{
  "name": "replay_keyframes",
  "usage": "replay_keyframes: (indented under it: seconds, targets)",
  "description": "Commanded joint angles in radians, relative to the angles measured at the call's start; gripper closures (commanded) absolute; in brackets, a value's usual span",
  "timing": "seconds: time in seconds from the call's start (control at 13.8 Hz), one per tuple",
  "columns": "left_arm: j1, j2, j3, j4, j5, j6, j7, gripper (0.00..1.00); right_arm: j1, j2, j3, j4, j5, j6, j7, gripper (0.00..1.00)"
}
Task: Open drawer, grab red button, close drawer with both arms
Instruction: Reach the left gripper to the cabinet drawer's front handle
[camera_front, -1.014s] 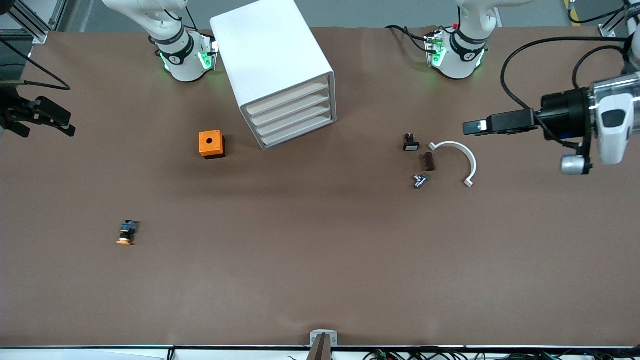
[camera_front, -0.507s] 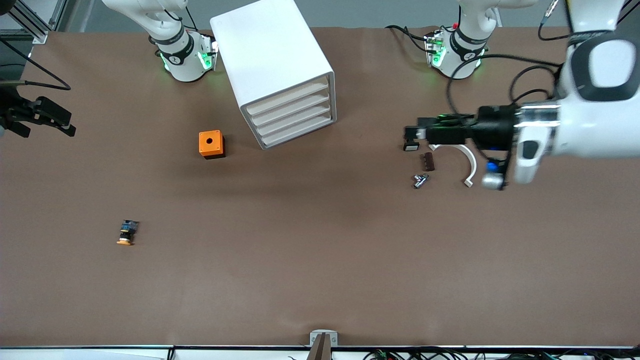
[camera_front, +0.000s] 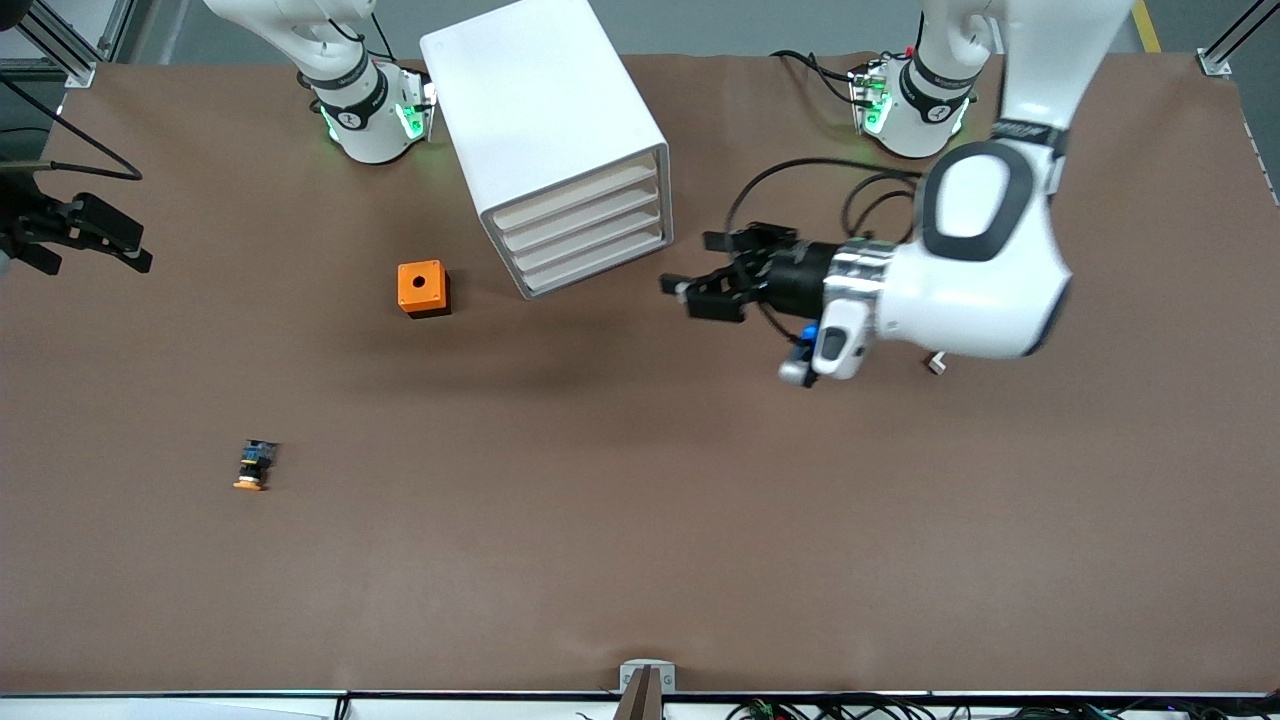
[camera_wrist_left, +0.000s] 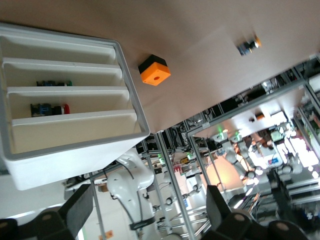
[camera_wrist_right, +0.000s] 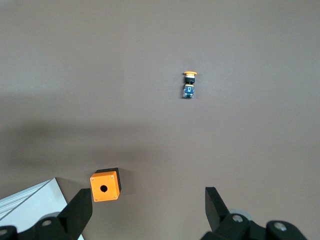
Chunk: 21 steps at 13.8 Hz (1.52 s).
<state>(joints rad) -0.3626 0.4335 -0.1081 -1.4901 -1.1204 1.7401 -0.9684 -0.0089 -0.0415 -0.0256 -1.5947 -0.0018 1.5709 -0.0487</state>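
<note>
A: Brown worktop (camera_front: 640, 520), lab racks and frames in the background of the left wrist view. White cabinet (camera_front: 545, 130) sits between the two bases, angled so its four open compartments face the left arm's end. All four look open.

B: Makes sense why the left gripper (camera_front: 705, 270) is hanging right there then, in the air just off the compartments, jaws spread wide and holding nothing. It's turned sideways, I'd guess to line up with a compartment (camera_front: 590, 232) lip.

A: Yep. And its wrist cam looks straight into the compartments. You can see the button (camera_wrist_left: 49, 108) lying in one of the compartments, red cap showing. Another small part is in the compartment next to it.

B: Right gripper (camera_front: 85, 235)?

A: Waiting off at the right arm's end of the worktop, jaws wide too, empty.

B: The orange-capped button (camera_front: 254, 466) near the camera is a decoy, I reckon. Same with the orange box (camera_front: 423, 288) beside the cabinet.
</note>
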Motion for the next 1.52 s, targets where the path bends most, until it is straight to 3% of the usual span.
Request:
replay_keyframes:
  seconds: [0.0,0.58,1.45]
  targets:
    - [-0.045,0.149,0.013,0.112,0.022,0.007,-0.195,0.0,-0.003,-0.015,0.004,-0.011,0.002,-0.003,-0.005,0.0]
    - [-0.094,0.281,0.005,0.122,0.194,-0.001,-0.66,0.0,-0.003,-0.015,0.004,-0.011,0.002,-0.003,-0.005,0.0]
    - [-0.124,0.468,-0.018,0.122,0.188,-0.319,-1.156,0.0,-0.002,-0.014,0.004,-0.01,-0.003,0.0,-0.007,0.0]
